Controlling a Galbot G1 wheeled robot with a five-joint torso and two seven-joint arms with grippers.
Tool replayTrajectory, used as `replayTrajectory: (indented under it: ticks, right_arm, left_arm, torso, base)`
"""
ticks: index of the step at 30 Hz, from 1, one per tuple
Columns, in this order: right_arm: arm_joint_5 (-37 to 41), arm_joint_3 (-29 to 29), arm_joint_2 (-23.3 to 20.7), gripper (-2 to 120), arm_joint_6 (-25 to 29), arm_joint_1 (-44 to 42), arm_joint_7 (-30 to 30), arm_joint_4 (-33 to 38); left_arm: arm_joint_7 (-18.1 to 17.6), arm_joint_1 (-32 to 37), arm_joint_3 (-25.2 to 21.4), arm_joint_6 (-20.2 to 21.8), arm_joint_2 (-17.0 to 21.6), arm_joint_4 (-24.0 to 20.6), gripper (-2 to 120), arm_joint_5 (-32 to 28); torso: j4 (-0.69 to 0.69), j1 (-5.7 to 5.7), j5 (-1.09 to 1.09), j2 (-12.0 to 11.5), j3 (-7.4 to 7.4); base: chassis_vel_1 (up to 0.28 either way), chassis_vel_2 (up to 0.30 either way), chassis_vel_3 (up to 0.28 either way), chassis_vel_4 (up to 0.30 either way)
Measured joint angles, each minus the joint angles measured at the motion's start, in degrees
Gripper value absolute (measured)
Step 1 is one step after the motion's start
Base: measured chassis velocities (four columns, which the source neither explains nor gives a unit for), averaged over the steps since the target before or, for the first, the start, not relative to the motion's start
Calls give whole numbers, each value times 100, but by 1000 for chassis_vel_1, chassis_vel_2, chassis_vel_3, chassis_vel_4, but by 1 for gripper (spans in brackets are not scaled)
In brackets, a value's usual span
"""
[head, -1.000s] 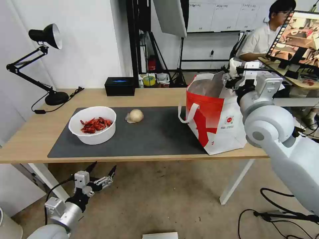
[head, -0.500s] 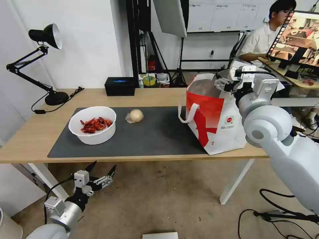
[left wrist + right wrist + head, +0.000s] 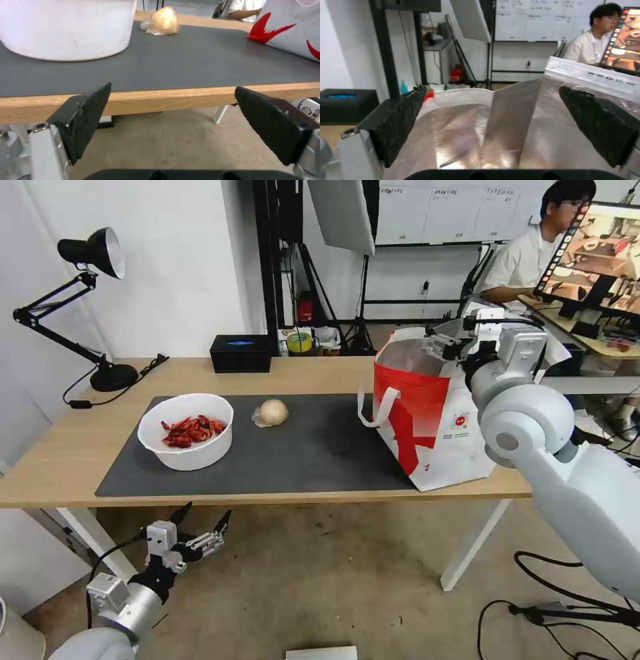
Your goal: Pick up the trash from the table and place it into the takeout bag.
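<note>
On the dark mat of the table stands a white bowl of red shells, with a round beige bun to its right. The takeout bag stands upright at the mat's right end, its mouth wide. Over that mouth hovers my right gripper, open and empty. In the right wrist view the right gripper frames the bag's silver lining. My left gripper hangs open below the table's front edge. In the left wrist view the left gripper faces the bowl, the bun and the bag.
A black tissue box sits at the table's back edge, and a black desk lamp stands at the back left. A second desk with a monitor is close behind the bag. Cables lie on the floor at the right.
My right gripper has shifted left, further over the bag's mouth. The left arm has barely moved.
</note>
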Motion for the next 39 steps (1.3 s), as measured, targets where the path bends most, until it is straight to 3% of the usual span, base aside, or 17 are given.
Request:
replayTrajectory:
  ticks: [14,26,30,39]
  right_arm:
    - [-719,247,-191,100,793,-1073,-1121,842]
    - [-1812,975,-312,100,1680,-3140,-2106,1647]
    - [-1923,1040,-298,100,1806,-3394,-2172,1714]
    - [-2572,1112,41,100,2683,-4504,-2571,1522]
  left_arm:
    - [0,7,-35,-19,-34,2,100,7]
    - [2,-52,-28,-55,3,-5,100,5]
    - [3,-58,-28,-57,3,-4,100,4]
    - [10,-64,2,-80,-33,26,100,9]
  torso:
    - [-1,0,1,0,0]
    - [-1,-1,1,0,-1]
    - [0,-1,0,0,-1]
    - [0,0,0,0,-1]
  base:
    - [0,0,0,0]
    - [0,0,0,0]
    - [0,0,0,0]
    - [0,0,0,0]
